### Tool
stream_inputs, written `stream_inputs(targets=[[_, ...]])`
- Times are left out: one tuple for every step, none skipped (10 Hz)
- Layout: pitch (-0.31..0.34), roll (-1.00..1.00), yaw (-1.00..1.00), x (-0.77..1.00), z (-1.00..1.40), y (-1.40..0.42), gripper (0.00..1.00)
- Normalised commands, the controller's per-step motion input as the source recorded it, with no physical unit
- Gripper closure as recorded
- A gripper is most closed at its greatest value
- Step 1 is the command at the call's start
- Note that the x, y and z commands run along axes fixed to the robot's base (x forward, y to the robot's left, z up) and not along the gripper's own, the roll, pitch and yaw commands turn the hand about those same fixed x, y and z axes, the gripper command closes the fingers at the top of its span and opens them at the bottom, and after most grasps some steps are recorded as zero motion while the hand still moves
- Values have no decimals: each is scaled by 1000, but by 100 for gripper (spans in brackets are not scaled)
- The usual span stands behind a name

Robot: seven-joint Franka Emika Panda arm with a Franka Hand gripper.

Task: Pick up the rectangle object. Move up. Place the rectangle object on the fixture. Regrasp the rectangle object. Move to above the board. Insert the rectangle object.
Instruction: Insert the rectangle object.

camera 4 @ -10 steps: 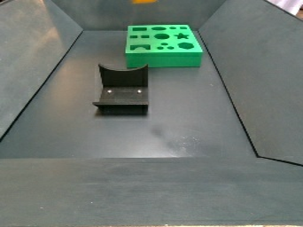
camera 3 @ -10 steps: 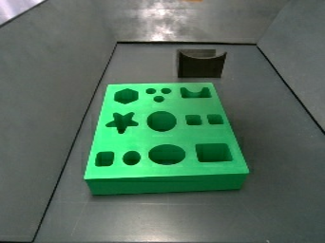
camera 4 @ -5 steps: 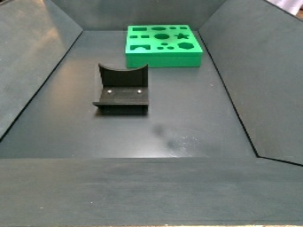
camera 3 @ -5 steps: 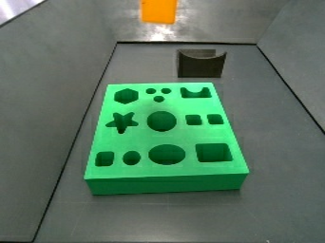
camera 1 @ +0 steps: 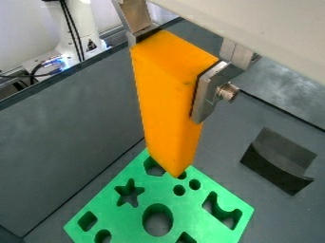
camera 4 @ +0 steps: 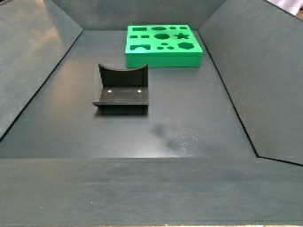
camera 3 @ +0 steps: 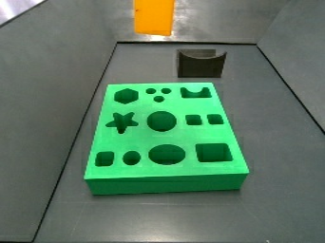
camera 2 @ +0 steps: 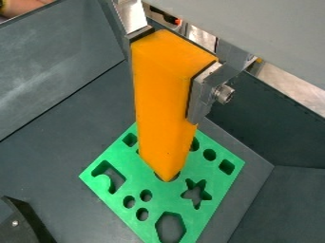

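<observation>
My gripper (camera 1: 172, 57) is shut on the rectangle object (camera 1: 169, 104), a long orange-yellow block that hangs upright between the silver fingers (camera 1: 210, 90). It shows in both wrist views; in a wrist view (camera 2: 168, 104) its lower end hangs high above the green board (camera 2: 140, 185). In a side view the block (camera 3: 154, 16) enters from the top edge, above the far end of the board (camera 3: 162, 133). The other side view shows the board (camera 4: 164, 43) but no gripper. The black fixture (camera 3: 200, 62) stands empty behind the board; it also shows in a side view (camera 4: 122, 89).
Dark sloping walls (camera 3: 76, 104) ring the grey floor (camera 4: 166, 133). The board has star, hexagon, round, oval and square holes (camera 3: 162, 121). The fixture also shows in a wrist view (camera 1: 282, 157).
In a side view the block has come down into the frame from the top edge: absent one second ago, partly showing half a second ago, lower now. Board and fixture have not moved.
</observation>
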Motion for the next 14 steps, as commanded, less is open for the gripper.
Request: stream_inputs(targets=[[-50, 0, 0, -60, 0, 0, 100], [0, 0, 0, 0, -23, 0, 100], [0, 237, 94, 129, -294, -111, 100], [0, 220, 0, 569, -486, -540, 100], [0, 54, 0, 754, -480, -737, 100], [0, 0, -34, 703, -429, -760, 100], [0, 7, 0, 826, -454, -669, 100], [0, 54, 0, 971, -371, -600, 100], [-3, 33, 0, 994, -311, -603, 100], [-19, 64, 0, 1000, -389, -560, 100], [-44, 57, 0, 1000, -377, -500, 100], [-50, 50, 0, 1000, -389, -463, 100], [-61, 31, 0, 1000, -429, -274, 100], [-49, 49, 0, 1000, -391, -146, 100]])
